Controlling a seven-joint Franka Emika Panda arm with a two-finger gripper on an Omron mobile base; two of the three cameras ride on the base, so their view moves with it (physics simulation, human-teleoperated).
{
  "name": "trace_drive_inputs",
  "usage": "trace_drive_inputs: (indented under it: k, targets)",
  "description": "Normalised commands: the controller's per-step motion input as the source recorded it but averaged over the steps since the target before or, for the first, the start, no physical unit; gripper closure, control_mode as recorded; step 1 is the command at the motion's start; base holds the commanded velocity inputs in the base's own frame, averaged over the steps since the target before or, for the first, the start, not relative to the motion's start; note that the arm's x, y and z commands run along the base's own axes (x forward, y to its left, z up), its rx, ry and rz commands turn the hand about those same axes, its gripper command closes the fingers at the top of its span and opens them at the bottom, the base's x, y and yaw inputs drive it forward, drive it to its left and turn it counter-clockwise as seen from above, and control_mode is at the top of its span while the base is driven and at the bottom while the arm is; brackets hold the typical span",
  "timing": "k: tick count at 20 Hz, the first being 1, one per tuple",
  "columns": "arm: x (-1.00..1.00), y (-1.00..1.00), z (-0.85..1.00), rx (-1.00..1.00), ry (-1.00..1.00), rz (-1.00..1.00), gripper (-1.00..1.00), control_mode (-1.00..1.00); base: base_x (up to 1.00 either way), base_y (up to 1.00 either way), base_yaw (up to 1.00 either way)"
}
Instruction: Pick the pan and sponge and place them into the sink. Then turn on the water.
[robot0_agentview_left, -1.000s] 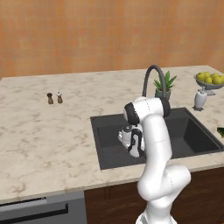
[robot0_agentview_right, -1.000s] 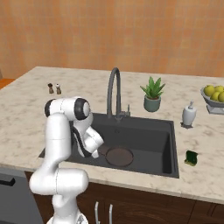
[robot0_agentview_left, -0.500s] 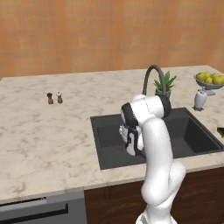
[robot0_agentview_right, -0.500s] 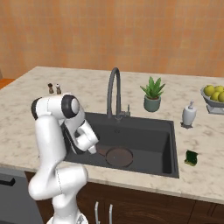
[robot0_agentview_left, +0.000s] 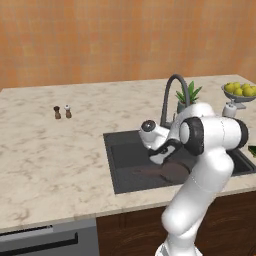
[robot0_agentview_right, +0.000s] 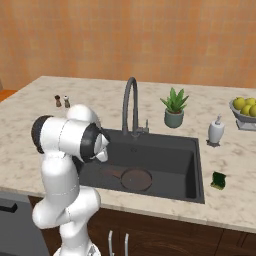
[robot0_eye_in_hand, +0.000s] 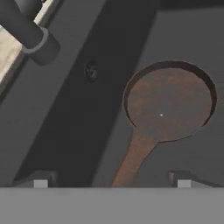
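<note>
One pan (robot0_agentview_right: 136, 179) in sink (robot0_agentview_right: 192, 165) | beige marble countertop (robot0_agentview_left: 60, 150) | pincer (robot0_eye_in_hand: 111, 179) spread

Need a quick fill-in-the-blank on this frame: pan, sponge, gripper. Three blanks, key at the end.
1. The round dark-brown frying pan lies inside the dark-grey ____.
2. The small green sponge sits on the beige marble ____, right of the basin.
3. Above the pan's handle, the gripper is ____ and holds nothing.

Missing words: sink; countertop; open
</note>
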Motion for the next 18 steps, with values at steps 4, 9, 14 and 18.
trace_drive_inputs:
  k: [4,9,14,18]
  targets:
    - [-0.55,0.46,0.70,-0.08,-0.23,-0.23,-1.00,-1.00,0.00,0.00,0.00]
    - [-0.63,0.34,0.62,-0.03,-0.29,-0.27,-1.00,-1.00,0.00,0.00,0.00]
    - [-0.83,0.18,0.67,0.00,-0.27,-0.17,-1.00,-1.00,0.00,0.00,0.00]
    - [-0.95,0.05,0.57,-0.01,-0.23,-0.01,-1.00,-1.00,0.00,0.00,0.00]
